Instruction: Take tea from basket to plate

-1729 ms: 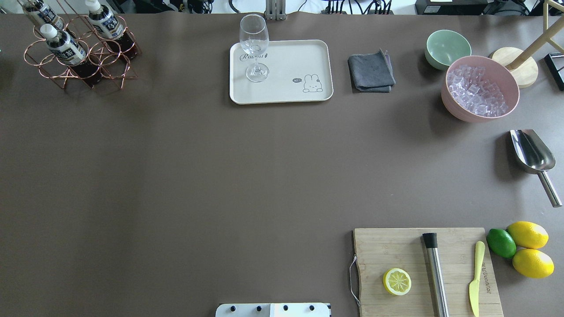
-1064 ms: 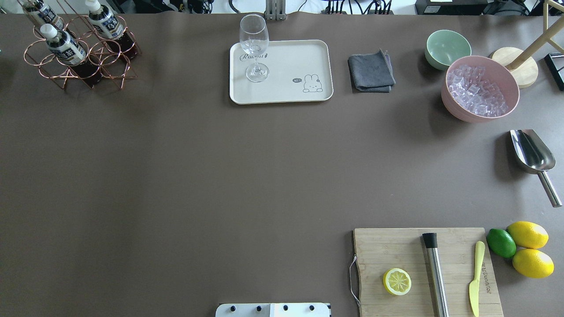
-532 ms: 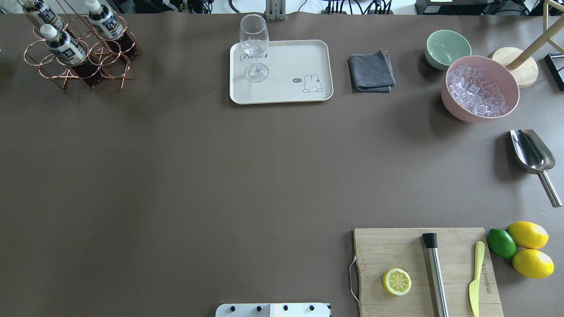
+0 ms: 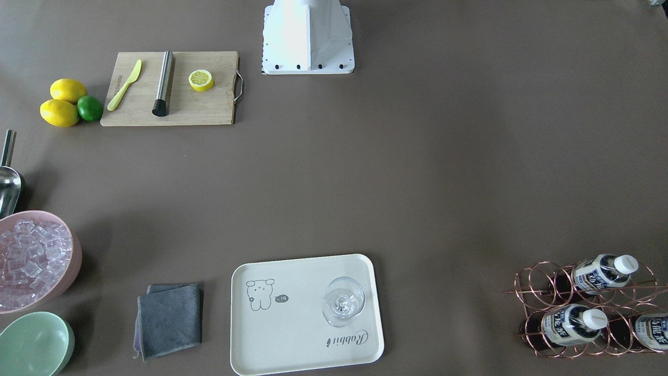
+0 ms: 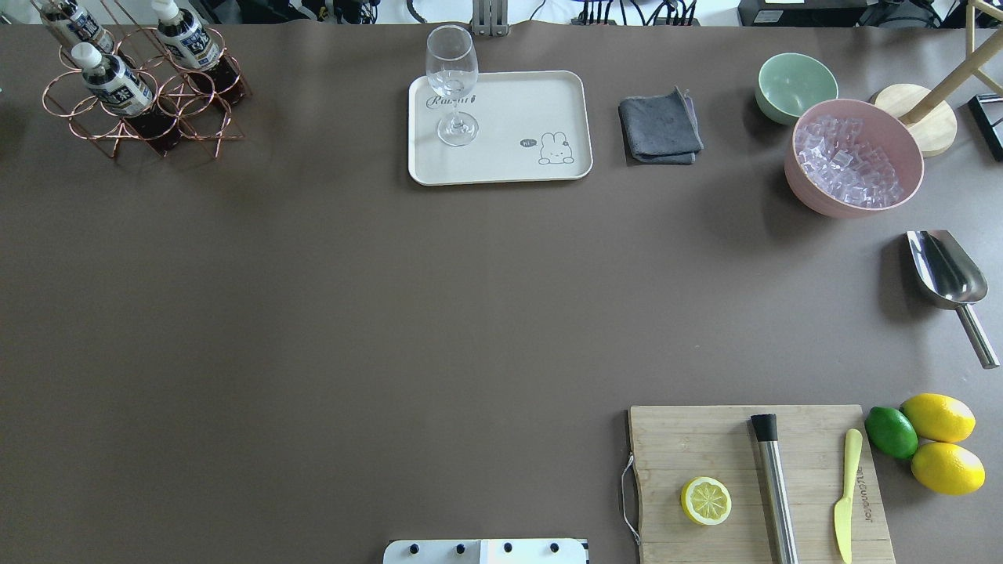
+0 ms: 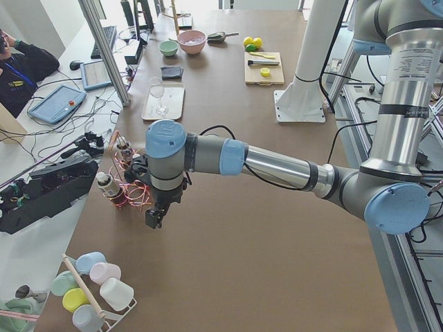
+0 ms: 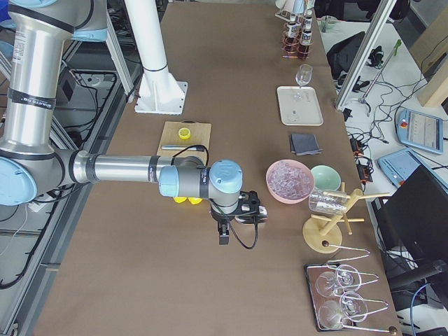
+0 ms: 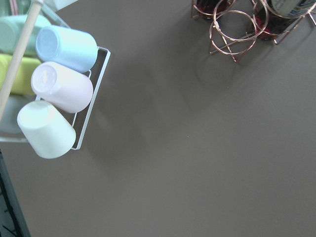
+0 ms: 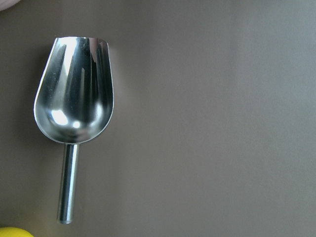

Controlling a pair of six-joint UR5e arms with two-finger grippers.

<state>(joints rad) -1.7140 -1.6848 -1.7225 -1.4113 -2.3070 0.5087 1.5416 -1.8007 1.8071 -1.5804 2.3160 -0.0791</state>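
Three tea bottles (image 5: 117, 84) with white caps stand in the copper wire basket (image 5: 200, 124) at the table's far left corner; they also show in the front-facing view (image 4: 571, 317). The cream plate (image 5: 533, 102) lies at the far middle with a wine glass (image 5: 453, 86) standing on it. My left gripper (image 6: 151, 220) shows only in the exterior left view, hovering beside the basket (image 6: 131, 197); I cannot tell if it is open. My right gripper (image 7: 223, 238) shows only in the exterior right view, far from the basket; I cannot tell its state. The left wrist view shows empty basket rings (image 8: 232, 34).
A rack of pastel cups (image 8: 64, 89) lies beyond the basket at the table's left end. A steel scoop (image 9: 74, 98) lies under the right wrist. A pink bowl of ice (image 5: 854, 157), green bowl (image 5: 795, 82), grey cloth (image 5: 660, 129) and cutting board (image 5: 705, 446) stand on the right.
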